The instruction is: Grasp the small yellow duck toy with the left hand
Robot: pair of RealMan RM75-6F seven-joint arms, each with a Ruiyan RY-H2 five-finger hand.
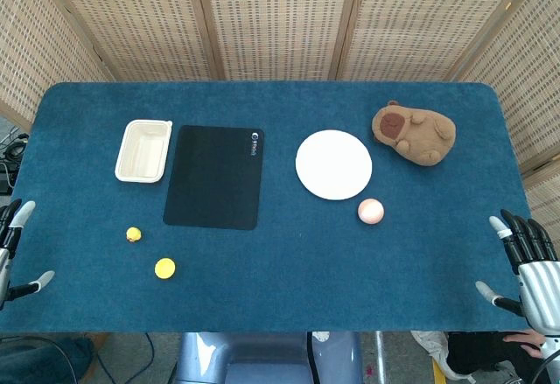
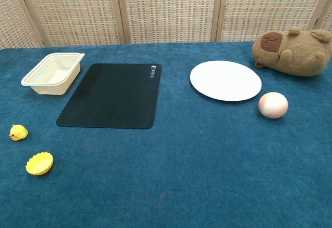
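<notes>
- Mat [image 1: 214, 177]: black, flat on the table [image 1: 280, 314]. A small white logo sits at its far right corner, too small for you to read in either view.
- Tray [image 1: 143, 150]: cream plastic, just left of the mat, a narrow strip of table between them. Nothing in it.
- Cup [image 1: 164, 268]: small yellow fluted mould, near the front edge on your left. Nothing in it.
- Plate [image 1: 333, 164]: white, round, right of the mat. Nothing on it.
- Duck [image 1: 133, 234]: yellow, sits on the table left of the mat's near corner and just behind the cup, apart from both. Nothing touches it.
- Egg [image 1: 371, 212]: pinkish, just in front of the plate's right side, not touching it.
- Plush [image 1: 413, 133]: brown animal, lying at the far right beside the plate.
- Your left hand [image 1: 13, 248]: at the table's left edge, fingers spread, holding nothing, well apart from the duck.
- Your right hand [image 1: 525, 266]: at the right front corner, fingers spread, holding nothing.
</notes>
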